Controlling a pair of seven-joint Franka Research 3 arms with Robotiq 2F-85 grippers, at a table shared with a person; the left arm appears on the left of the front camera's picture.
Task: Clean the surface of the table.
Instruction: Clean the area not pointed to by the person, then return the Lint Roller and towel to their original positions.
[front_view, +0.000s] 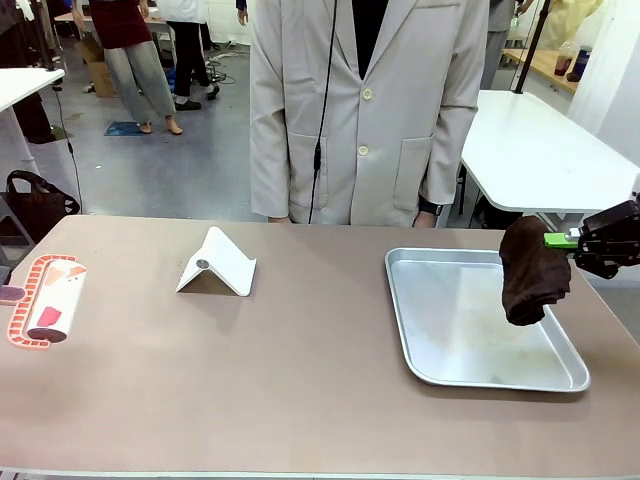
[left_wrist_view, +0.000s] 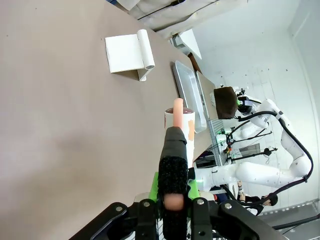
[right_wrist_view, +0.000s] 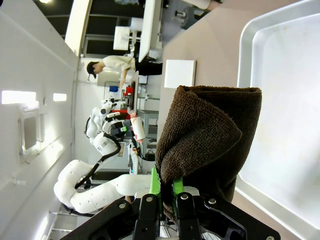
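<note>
The bench (front_view: 300, 400) is wide, flat and hard, and it looks too heavy to lift, so it only needs wiping on top. The right end effector (front_view: 572, 240) is clenched on a soft brown cloth (front_view: 533, 270) over the silver tray (front_view: 405, 310) at 3 o'clock. The left end effector (left_wrist_view: 170, 210) is clenched on a tube-shaped tool (left_wrist_view: 176, 150) at 9 o'clock.

The wide matte table (front_view: 300, 390) is plain brownish-taupe with a thin pale edge; the shallow rectangular metal tray (front_view: 410, 330) is bare silver; the folded terry cloth (front_view: 533, 270) is dark brown; the small folded plastic stand (front_view: 217, 264) is white; the cylindrical lint roller (front_view: 48, 300) is white with red patches and an orange handle marked like brickwork; the person's buttoned coat (front_view: 365, 100) is pale beige.
</note>
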